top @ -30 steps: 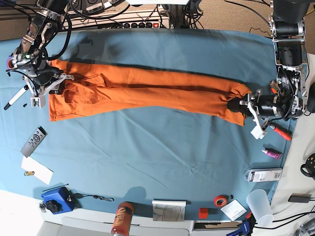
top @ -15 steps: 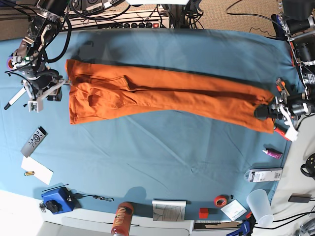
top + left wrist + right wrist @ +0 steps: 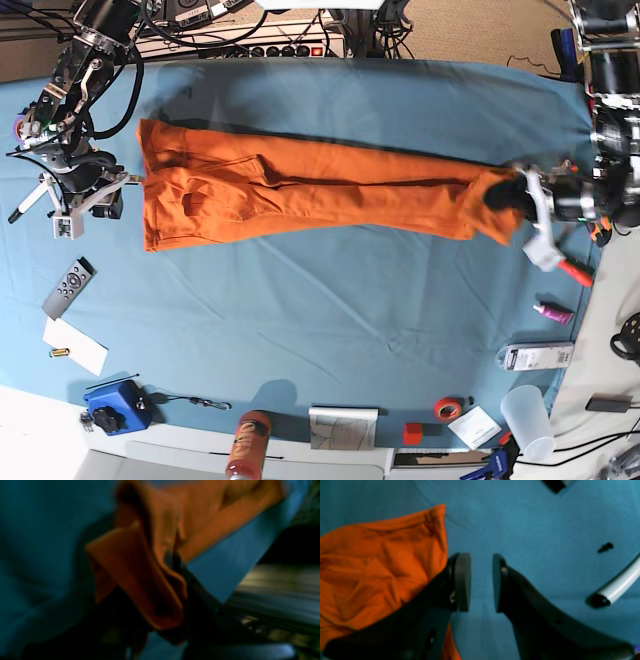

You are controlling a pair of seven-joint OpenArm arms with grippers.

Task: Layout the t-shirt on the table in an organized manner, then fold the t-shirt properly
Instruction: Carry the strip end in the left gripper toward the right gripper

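Base view: t-shirt (image 3: 320, 190) stretched in a bunched strip across the table (image 3: 330, 330).
Left wrist view: left gripper (image 3: 175, 562) clamps the hem.
Right wrist view: right gripper (image 3: 481, 582) empty, jaws apart beside the cloth.
Risk: one-sided pull may drag the shirt askew.

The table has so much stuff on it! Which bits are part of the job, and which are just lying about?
Part of the job:
- t-shirt
- table
- left claw, shut on the t-shirt
- right claw, open

Lying about:
- remote control
- plastic cup
- roll of red tape
- orange-lidded bottle
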